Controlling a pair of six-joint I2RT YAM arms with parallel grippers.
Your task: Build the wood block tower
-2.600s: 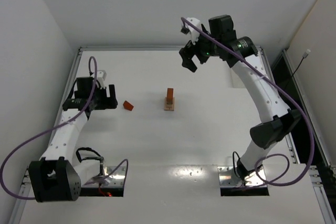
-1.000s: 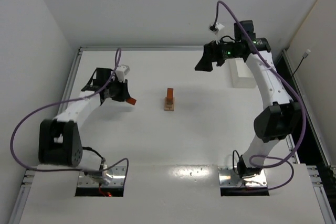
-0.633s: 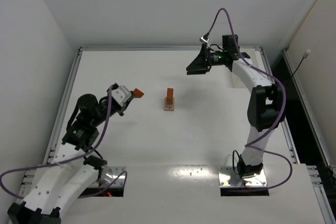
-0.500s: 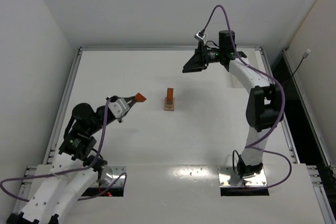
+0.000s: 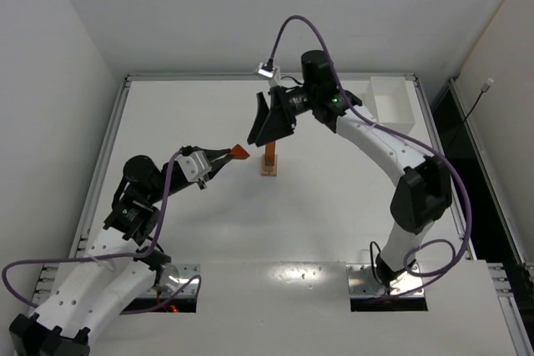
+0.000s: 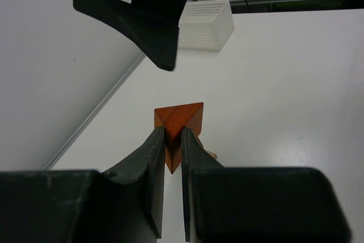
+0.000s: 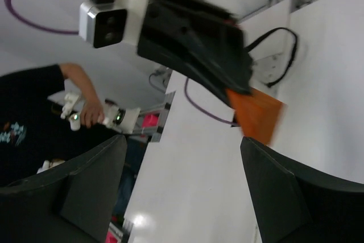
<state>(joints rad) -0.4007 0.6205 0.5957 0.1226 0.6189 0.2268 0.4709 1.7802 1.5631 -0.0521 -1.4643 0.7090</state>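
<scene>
On white table (image 5: pixel 334 231) between white walls (image 5: pixel 250 14), wood block tower (image 5: pixel 269 162)

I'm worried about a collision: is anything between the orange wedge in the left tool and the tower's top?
Nothing lies in the gap between the orange wedge and the tower, but the open right tool hangs high over the tower's top and may crowd the wedge.

Wedge block (image 6: pixel 179 119) noted as wood, reddish-orange, smooth, low satin sheen; tower (image 5: pixel 269 158) likewise wood, orange piece on pale tan base; left gripper (image 6: pixel 172 139) and right gripper (image 7: pixel 183 140) seen as matt black plastic; table (image 5: pixel 334 198) matt white, smooth; box (image 6: pixel 206 24) white perforated plastic; arm shells (image 5: pixel 380 143) glossy white plastic; base plates (image 5: pixel 388 283) bare reflective metal.
</scene>
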